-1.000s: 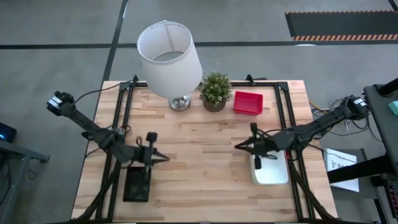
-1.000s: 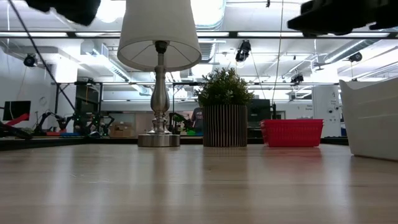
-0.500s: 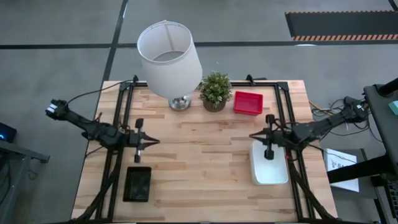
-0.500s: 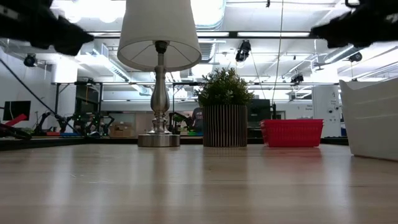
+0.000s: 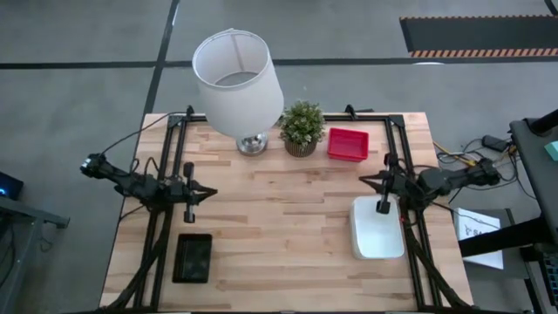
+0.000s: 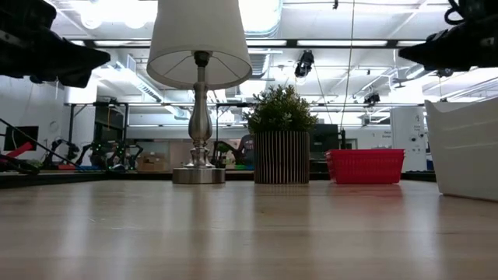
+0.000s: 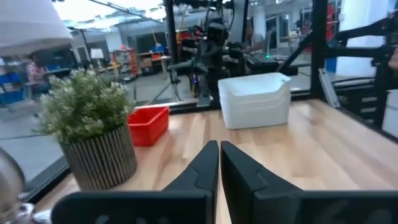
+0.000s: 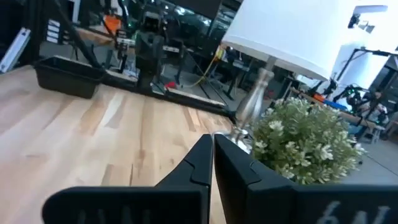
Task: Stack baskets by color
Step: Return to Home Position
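The left gripper (image 5: 209, 188) is clenched on nothing, its two fingers (image 7: 202, 169) pressed together in the left wrist view. It hangs above bare wood near the table's (image 5: 288, 253) left side. The stack of black baskets (image 5: 193, 257) sits nearer the front edge, apart from it. The right gripper (image 5: 364, 180) is likewise closed and empty. It hovers over the boards between the stack of red baskets (image 5: 347, 144) at the back and the stack of white baskets (image 5: 377, 230) toward the front right, and its wrist passes just over the white stack's far edge.

All three colours appear gathered into single piles, so the sorting looks finished and only the retreat to the rest pose is left.

To do that well, each arm should keep its height until it is past its neighbouring pile. The white stack is the tallest thing near the right arm, so a low wrist there could nudge it. The left arm has the black pile close to its path and should fold back along its own side instead of sweeping across the table. The lamp (image 5: 237, 74) and potted plant (image 5: 302, 126) stand at the back, well away from both. Slow, even motion with the fingers closed seems safest.
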Motion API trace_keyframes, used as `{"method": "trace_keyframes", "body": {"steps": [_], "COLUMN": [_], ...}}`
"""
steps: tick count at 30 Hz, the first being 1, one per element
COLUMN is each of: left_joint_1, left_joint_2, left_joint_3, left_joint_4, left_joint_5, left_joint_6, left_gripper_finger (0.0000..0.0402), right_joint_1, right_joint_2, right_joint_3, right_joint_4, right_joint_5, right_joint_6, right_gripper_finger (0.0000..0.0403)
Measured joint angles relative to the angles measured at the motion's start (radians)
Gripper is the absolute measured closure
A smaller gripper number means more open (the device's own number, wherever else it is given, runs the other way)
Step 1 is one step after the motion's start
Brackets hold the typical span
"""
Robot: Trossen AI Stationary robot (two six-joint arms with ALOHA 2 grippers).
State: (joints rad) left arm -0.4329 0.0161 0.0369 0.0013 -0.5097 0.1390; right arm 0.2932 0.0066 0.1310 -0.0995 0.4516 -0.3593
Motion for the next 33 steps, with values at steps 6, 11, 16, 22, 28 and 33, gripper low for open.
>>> {"method": "trace_keyframes", "body": {"steps": [6, 11, 16, 22, 28, 33], "left_joint_1": [0.001, 0.001, 0.001, 0.001, 0.001, 0.001], "left_joint_2": [0.050, 0.070, 0.089, 0.116, 0.141, 0.158], "left_joint_3": [-0.012, -0.013, -0.013, -0.013, -0.013, -0.013], "left_joint_4": [0.035, 0.050, 0.050, 0.051, 0.050, 0.050], "left_joint_5": [-0.016, -0.022, -0.021, -0.020, -0.020, -0.020], "left_joint_6": [-0.020, -0.027, -0.027, -0.027, -0.027, -0.027], "left_gripper_finger": [0.0401, 0.0401, 0.0401, 0.0401, 0.0401, 0.0401], "right_joint_1": [0.000, -0.001, 0.011, 0.030, 0.029, 0.029], "right_joint_2": [-0.007, 0.030, 0.093, 0.218, 0.298, 0.312], "right_joint_3": [-0.084, -0.098, -0.099, -0.102, -0.104, -0.104], "right_joint_4": [0.063, 0.111, 0.103, 0.093, 0.211, 0.254], "right_joint_5": [-0.017, -0.002, -0.089, -0.328, 0.021, 0.182], "right_joint_6": [0.010, 0.034, 0.549, 0.607, 0.383, 0.361], "right_gripper_finger": [0.0394, 0.0394, 0.0394, 0.0394, 0.0394, 0.0394]}}
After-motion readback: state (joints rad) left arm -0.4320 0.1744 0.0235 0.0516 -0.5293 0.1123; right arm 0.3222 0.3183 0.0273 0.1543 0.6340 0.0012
